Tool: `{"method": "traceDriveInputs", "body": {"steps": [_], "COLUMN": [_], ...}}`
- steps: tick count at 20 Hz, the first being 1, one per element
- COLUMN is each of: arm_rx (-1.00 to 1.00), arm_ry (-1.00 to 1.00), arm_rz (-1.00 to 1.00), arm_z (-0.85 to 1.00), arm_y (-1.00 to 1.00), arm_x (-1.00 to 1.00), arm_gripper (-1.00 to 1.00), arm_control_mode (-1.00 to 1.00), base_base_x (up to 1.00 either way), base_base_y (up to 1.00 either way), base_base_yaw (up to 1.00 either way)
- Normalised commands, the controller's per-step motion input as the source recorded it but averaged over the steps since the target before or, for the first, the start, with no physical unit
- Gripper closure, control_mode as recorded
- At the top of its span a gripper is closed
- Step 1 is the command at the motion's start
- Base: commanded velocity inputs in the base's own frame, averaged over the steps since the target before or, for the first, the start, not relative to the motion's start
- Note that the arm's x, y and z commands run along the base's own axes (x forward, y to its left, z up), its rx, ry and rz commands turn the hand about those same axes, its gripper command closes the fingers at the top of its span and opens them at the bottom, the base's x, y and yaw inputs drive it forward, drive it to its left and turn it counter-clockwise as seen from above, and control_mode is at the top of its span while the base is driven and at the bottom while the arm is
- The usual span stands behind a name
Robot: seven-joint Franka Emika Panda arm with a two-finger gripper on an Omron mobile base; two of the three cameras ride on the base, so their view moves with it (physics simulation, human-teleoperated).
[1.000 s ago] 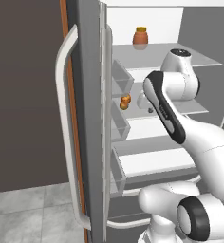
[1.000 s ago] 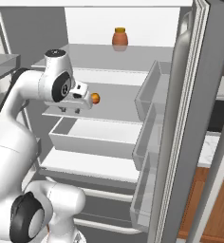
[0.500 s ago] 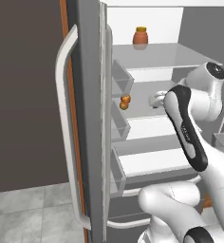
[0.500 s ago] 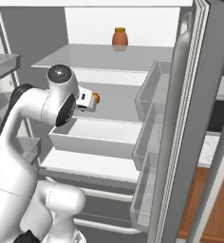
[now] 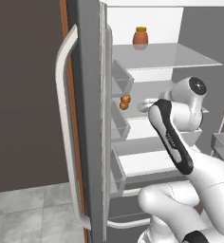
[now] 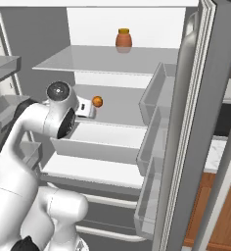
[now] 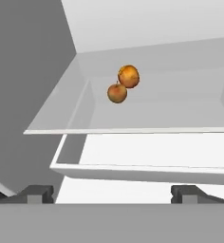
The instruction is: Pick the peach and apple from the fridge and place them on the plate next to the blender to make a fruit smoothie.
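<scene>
fridge: The tall grey fridge (image 6: 205,98) stands with both doors swung open, showing a white inside with grey shelves, door bins and lower drawers.
left door: In the left base view the left door (image 5: 88,118) is seen edge-on, with its long curved pale handle (image 5: 66,128) on the outer face and bins on the inner face.
right door: In the right base view the right door carries three stacked bins (image 6: 154,142) facing the shelves.
jar: An orange-brown jar (image 6: 123,38) with a yellow lid stands upright at the far middle of the top shelf, well apart from the fruit.
peach: The yellow-orange peach (image 7: 128,76) lies on the middle shelf (image 7: 180,114), toward its far side.
apple: The redder apple (image 7: 117,93) lies on the same shelf, touching the peach and just on its near-left side in the hand view.
fruit from the base: In the right base view one orange fruit (image 6: 97,101) shows just right of the robot's hand; whether the second is hidden behind it cannot be told.
tool: The tool (image 7: 114,192) has its two dark tips standing wide apart with nothing between them; it points at the middle shelf from the near side, short of both fruits and below the shelf's front edge in the hand view.
arm: The white arm (image 5: 180,152) reaches from low in front of the fridge up to the middle shelf level.
drawer: A pale drawer (image 6: 100,147) sits just under the middle shelf.
</scene>
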Motion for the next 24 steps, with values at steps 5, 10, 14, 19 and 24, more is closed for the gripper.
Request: {"method": "traceDriveInputs", "body": {"steps": [5, 10, 14, 19, 24], "arm_rx": [0.0, 0.0, 0.0, 0.0, 0.0], "arm_ry": [0.04, 0.09, 0.03, 0.0, 0.0], "arm_rz": [0.0, 0.0, -0.01, -0.02, -0.03], "arm_z": [0.0, -0.16, -0.34, -0.2, -0.26], "arm_y": [0.0, 0.13, 0.38, 0.29, 0.03], "arm_x": [0.5, 0.42, 0.39, 0.34, 0.33], "arm_gripper": [-1.0, -1.0, -1.0, -1.0, -1.0], "arm_control_mode": [-1.0, -1.0, -1.0, -1.0, -1.0], "base_base_x": [0.0, 0.0, 0.0, 0.0, 0.0], "base_base_y": [0.0, 0.0, 0.0, 0.0, 0.0], "base_base_yaw": [0.0, 0.0, 0.0, 0.0, 0.0]}}
